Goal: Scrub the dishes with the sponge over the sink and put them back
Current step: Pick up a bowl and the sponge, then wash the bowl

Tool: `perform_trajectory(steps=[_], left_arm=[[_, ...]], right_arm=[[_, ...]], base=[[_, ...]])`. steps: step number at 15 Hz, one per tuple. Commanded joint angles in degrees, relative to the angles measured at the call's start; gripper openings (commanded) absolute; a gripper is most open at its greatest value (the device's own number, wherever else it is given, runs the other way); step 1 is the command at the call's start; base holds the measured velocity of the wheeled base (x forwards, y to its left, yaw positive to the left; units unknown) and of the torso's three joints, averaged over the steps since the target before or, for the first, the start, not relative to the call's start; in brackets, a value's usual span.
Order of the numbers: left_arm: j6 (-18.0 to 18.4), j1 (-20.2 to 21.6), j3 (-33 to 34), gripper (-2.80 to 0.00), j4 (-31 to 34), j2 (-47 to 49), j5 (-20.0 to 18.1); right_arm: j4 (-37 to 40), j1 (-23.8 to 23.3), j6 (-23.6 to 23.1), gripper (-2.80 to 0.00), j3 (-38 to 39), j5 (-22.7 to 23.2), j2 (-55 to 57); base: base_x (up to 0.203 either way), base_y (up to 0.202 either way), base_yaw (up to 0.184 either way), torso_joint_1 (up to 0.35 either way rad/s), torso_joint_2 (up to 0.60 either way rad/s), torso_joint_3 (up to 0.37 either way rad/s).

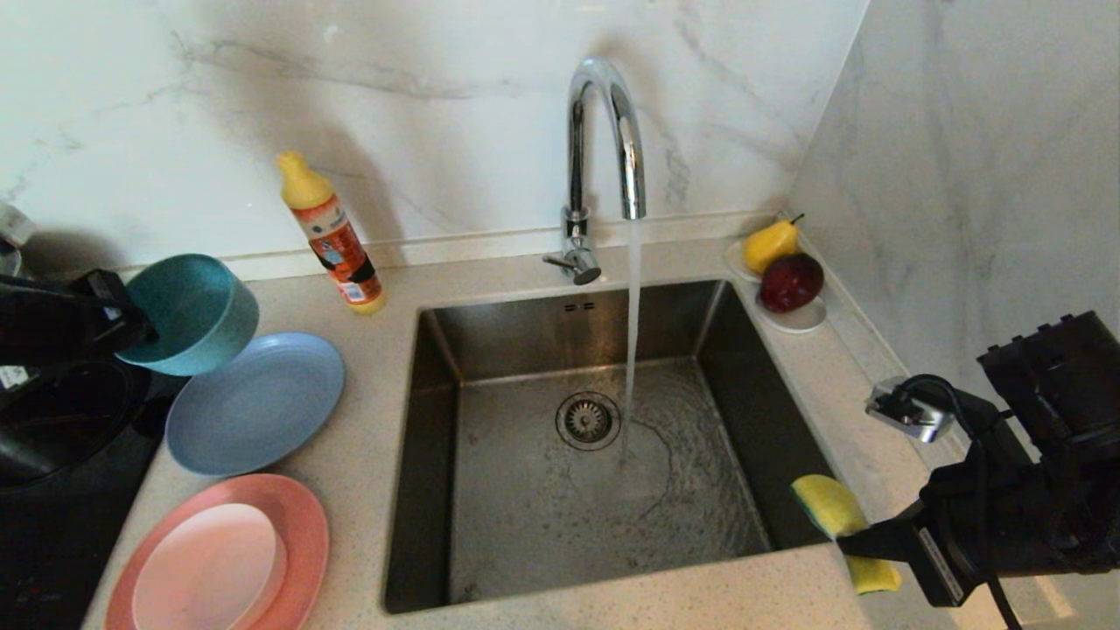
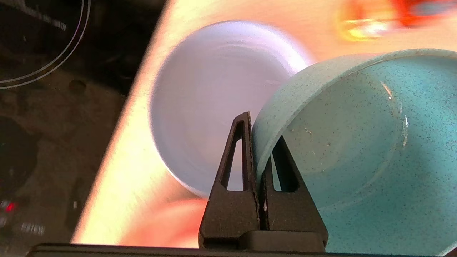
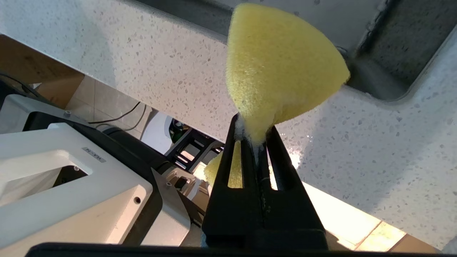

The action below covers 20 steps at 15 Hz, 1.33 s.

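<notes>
My left gripper is shut on the rim of the teal bowl, one finger inside and one outside. The bowl hangs tilted above the blue-grey plate on the counter left of the sink. The salmon-pink plate lies nearer the front with the pale pink dish in it. At the sink's front right corner, my right gripper is shut on the yellow sponge, pinching its middle.
Water runs from the chrome tap into the basin near the drain strainer. An orange detergent bottle stands behind the plates. A white saucer with a pear and apple sits at the back right. A black hob lies far left.
</notes>
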Motion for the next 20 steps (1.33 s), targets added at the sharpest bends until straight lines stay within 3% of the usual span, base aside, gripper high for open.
perform_trajectory(steps=[1,2,6,9,12,16,20], left_arm=[[-0.1,-0.3,-1.4,-2.80,3.9,-10.2,-2.8],[-0.2,-2.2,-1.8,-2.80,5.3,-11.7,-3.6],[-0.4,-16.6,-2.9,-2.80,6.8,-10.4,-2.8],[-1.0,-28.0,-2.7,-2.80,6.4,-5.0,1.8],[-4.1,-37.3,-3.6,-2.80,4.0,1.8,4.7],[-6.8,-46.7,-5.2,-2.80,-3.5,12.0,10.7],[-9.4,-53.0,-11.8,-2.80,-4.7,20.2,13.4]], right_arm=[[0.0,0.1,0.1,-2.80,0.1,0.1,-1.1],[0.0,0.1,0.2,-2.80,0.0,0.1,-1.9],[0.0,0.2,0.8,-2.80,-0.2,0.1,-4.3],[0.0,0.2,1.8,-2.80,0.0,0.1,-5.9],[0.0,0.5,2.6,-2.80,0.0,0.9,-7.5],[0.2,0.5,2.7,-2.80,0.5,0.9,-8.7],[0.2,0.5,2.7,-2.80,0.5,0.8,-9.9]], base=[[0.000,0.000,0.000,0.000,0.00,0.000],[0.000,0.000,0.000,0.000,0.00,0.000],[0.000,0.000,0.000,0.000,0.00,0.000],[0.000,0.000,0.000,0.000,0.00,0.000],[0.000,0.000,0.000,0.000,0.00,0.000],[0.000,0.000,0.000,0.000,0.00,0.000],[0.000,0.000,0.000,0.000,0.00,0.000]])
